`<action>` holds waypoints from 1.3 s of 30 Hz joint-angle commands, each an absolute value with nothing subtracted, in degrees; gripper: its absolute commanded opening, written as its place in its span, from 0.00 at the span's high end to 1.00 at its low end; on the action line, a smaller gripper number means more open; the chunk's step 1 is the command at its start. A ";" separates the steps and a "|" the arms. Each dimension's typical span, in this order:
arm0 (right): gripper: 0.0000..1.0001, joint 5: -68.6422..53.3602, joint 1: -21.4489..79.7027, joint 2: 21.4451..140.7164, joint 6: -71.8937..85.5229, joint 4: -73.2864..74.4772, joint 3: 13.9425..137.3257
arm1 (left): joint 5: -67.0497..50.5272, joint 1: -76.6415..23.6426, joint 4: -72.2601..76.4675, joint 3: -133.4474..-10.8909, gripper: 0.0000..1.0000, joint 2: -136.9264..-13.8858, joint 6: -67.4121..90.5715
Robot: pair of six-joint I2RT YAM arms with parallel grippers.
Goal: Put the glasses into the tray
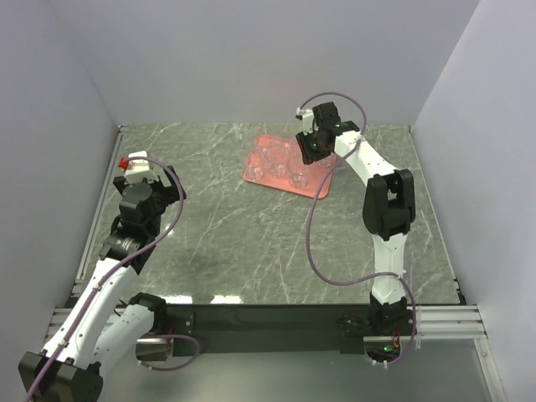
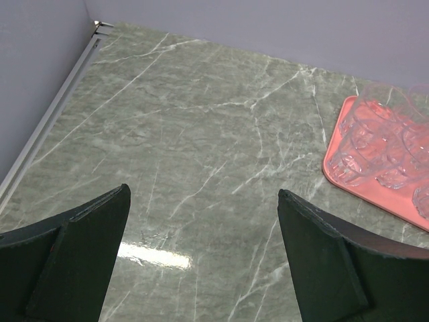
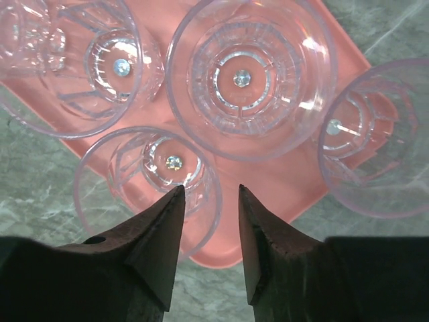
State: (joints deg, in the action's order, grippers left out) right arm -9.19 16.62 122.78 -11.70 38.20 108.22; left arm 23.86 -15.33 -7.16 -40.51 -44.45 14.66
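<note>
The right gripper (image 3: 209,194) hung directly over the tray (image 3: 288,181). Its two dark fingers were parted by only a narrow gap and clamped on nothing. Right beneath its tips stood the nearest glass (image 3: 147,178), upright on the pink surface. That glass's rim ran through the gap, with the left finger over its mouth and the right finger outside its wall. Whether either pad actually touched the rim was hard to judge from that angle. Just ahead of the fingertips a larger-looking glass filled the middle of the wrist view. Another stood ahead to the left and a fourth off to the right, near the tray's edge. All the glasses (image 1: 283,166) in sight stood inside the tray.

The left gripper (image 2: 204,191) hovered over the marble table (image 2: 201,100), fingers spread wide with nothing between them. The tray and its cluster lay ahead and well off to its right.
</note>
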 commanded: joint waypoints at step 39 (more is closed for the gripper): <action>0.01 -9.05 -10.63 38.77 -7.65 17.40 41.84 | 20.04 -15.12 -4.31 -39.55 0.01 -45.44 14.76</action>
State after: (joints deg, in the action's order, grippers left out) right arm -11.16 -10.37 41.10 -9.82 21.78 43.35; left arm 21.89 -15.33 -6.68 -39.55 -45.28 14.48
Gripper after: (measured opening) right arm 0.981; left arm 0.994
